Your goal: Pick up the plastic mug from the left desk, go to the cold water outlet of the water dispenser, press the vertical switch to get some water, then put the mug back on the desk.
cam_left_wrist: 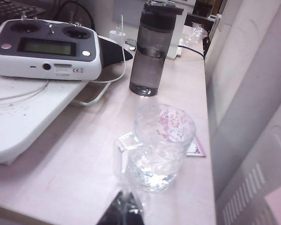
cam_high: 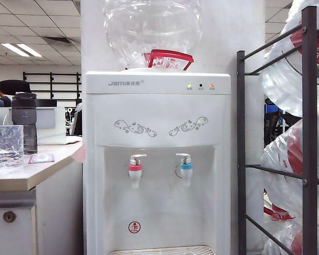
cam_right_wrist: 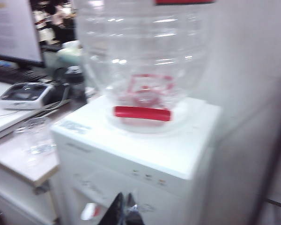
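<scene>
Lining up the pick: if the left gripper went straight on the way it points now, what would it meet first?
Most likely the plastic mug on the left desk. The shut left gripper points at its handle side, apparently short of it; depth is hard to judge.

Smoky bottle (cam_left_wrist: pixel 152 49), remote controller (cam_left_wrist: pixel 47 49) on desk; rack (cam_high: pixel 308 133) holds jugs (cam_high: pixel 287 69).

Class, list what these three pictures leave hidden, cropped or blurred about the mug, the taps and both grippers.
- Exterior view: mug cut by the left edge; neither gripper shows.
- Left wrist view: left gripper cut by the edge, shut, short of the mug; taps out of frame.
- Right wrist view: motion blur; right gripper hides the taps; panel lights unreadable.
</scene>
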